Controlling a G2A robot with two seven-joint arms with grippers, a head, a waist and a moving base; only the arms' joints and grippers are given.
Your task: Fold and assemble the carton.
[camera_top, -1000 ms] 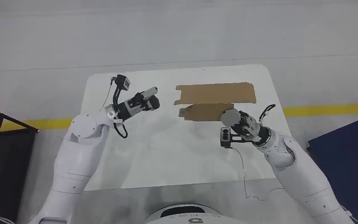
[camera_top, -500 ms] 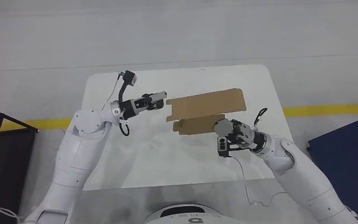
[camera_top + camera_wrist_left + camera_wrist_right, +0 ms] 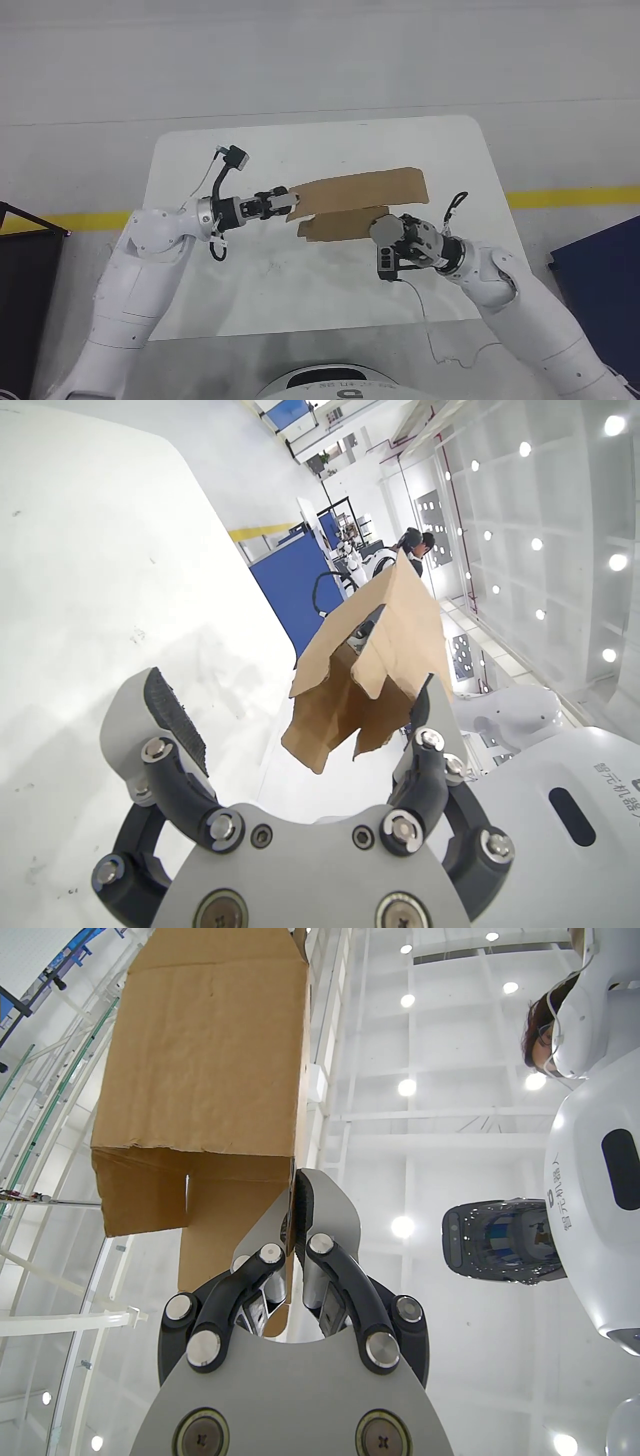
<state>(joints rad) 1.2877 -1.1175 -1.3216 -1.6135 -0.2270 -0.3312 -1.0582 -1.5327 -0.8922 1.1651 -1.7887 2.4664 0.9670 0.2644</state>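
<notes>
**Status: approx. early-to-mid stage.**

1. Carton (image 3: 360, 197) position: we see it over the table (image 3: 200, 290) centre, between the two grippers. The wrist views show it up in the air, not lying flat.
2. Right gripper (image 3: 383, 238): jaws pinched tight on one wall edge of the carton, w/ cardboard sandwiched between the pads. This arm carries the load.
3. Left gripper (image 3: 284, 200): jaws spread wide, nothing clamped. The carton's near end sits in the gap, and one flap edge lies close against one finger (image 3: 432, 710). We cannot tell whether they actually touch.

**Done, per our reading:**
- Blank picked up and secured on one side.
- Body partly popped from flat. The right wrist view shows a hollow section w/ walls at angles, so the tube is starting to form.

**Left to do, per our reading:**
- Square the tube fully. The section looks skewed, not yet rectangular.
- End flaps (image 3: 325, 720) hang loose and unfolded, and none are tucked at either end as far as we can see.
- Left gripper needs a hold on the opposite wall before folding can proceed.
</notes>
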